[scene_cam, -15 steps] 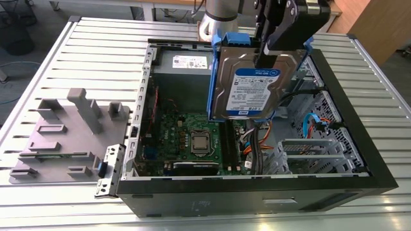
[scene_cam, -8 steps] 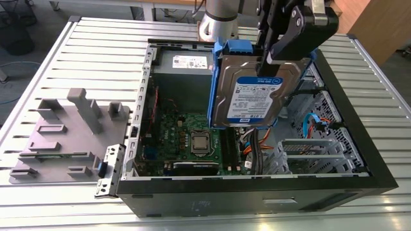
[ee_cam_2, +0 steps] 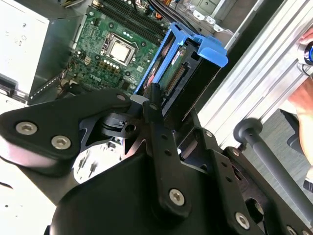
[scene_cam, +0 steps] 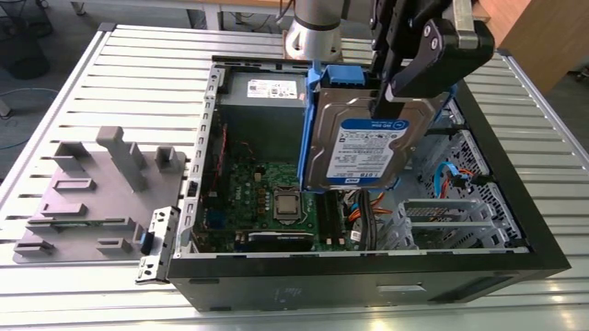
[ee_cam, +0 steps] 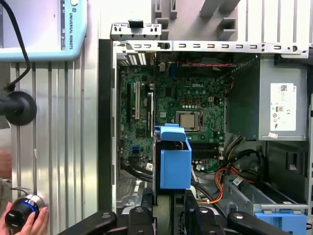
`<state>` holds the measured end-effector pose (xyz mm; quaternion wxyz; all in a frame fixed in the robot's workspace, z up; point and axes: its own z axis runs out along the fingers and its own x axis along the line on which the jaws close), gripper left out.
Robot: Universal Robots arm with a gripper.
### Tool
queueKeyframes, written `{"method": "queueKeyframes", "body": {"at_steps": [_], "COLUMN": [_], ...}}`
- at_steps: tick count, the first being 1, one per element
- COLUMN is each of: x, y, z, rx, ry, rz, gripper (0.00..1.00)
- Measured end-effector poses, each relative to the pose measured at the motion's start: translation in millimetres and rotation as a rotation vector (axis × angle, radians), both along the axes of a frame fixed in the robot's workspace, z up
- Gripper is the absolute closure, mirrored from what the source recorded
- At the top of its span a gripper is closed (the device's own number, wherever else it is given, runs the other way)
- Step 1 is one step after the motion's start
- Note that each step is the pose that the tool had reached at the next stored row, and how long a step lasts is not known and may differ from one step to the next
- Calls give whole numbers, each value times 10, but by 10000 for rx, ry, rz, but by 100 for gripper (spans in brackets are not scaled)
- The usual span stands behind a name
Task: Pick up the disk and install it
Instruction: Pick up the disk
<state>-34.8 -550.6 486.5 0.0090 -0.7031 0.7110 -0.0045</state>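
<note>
Disk [scene_cam: 363,153] hangs upright in claw [scene_cam: 387,103], long axis near vertical.

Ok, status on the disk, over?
Gripper shut on the disk. Disk upright above the open computer case, not installed. Loose cables inside, near it.

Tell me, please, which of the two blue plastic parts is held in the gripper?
The carrier frame around the disk, clamped by the gripper above the open case; the other, a blue handle, sits on the drive cage inside.
</note>
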Motion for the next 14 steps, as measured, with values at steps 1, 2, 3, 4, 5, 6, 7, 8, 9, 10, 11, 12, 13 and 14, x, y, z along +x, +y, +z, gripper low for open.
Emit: {"method": "queueKeyframes", "body": {"at_steps": [1,2,3,4,5,6,7,8,9,10,11,12,13,14], "x": [0,1,1,0,0,0,-1,-1,0,0,0,0,0,2], "y": [-8,-19,-33,-49,-63,-73,-76,-76,-76,-76,-76,-76,-76,-77], "z": [0,0,-1,-1,-1,-2,-2,-2,-1,-1,-1,-1,-1,-2], "rx": [-3,-4,-6,-6,-8,-9,-12,-12,-13,-13,-13,-13,-14,-13], "ry": [0,0,1,0,0,0,0,0,0,0,0,0,3,58], "rz": [1,1,1,0,0,0,-1,-1,-1,0,0,0,0,2], "gripper": [65,65,65,65,65,65,65,65,65,65,65,65,65,65]}}
